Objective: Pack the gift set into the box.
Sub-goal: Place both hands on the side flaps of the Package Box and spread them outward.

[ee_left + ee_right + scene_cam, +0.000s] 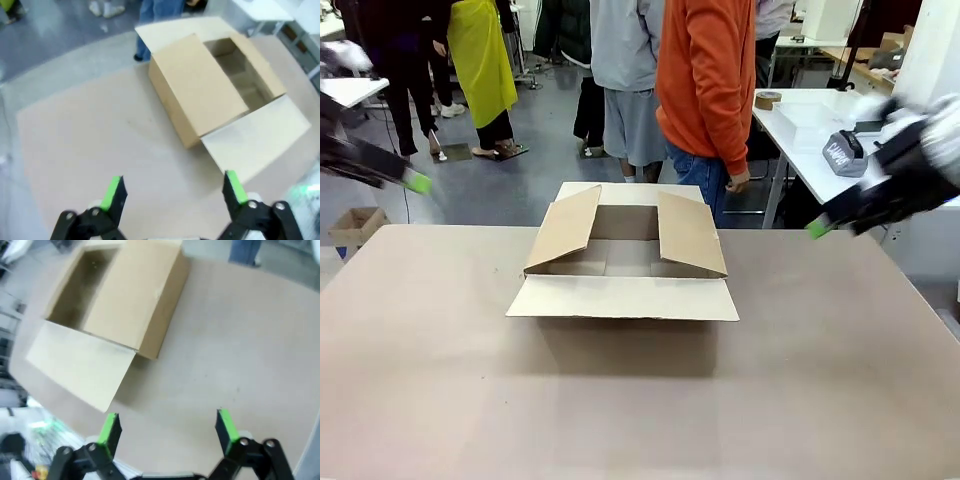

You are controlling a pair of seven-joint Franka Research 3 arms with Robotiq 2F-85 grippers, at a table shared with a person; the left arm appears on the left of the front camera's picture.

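Box [623,298] at the middle of the table [440,380], person [705,80] behind its far side

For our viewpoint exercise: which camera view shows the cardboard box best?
The front view: the box sits centred and sharp, four flaps open, floor visible. The left wrist view shows it from above, blurred, a side flap hiding part of the opening. The right wrist view shows it blurred, cut by the top edge.

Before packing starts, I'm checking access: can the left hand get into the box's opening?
Probably yes. The box stands open on top, its side flaps slanting up, and the left hand, open, hangs above bare table beside it with nothing between.
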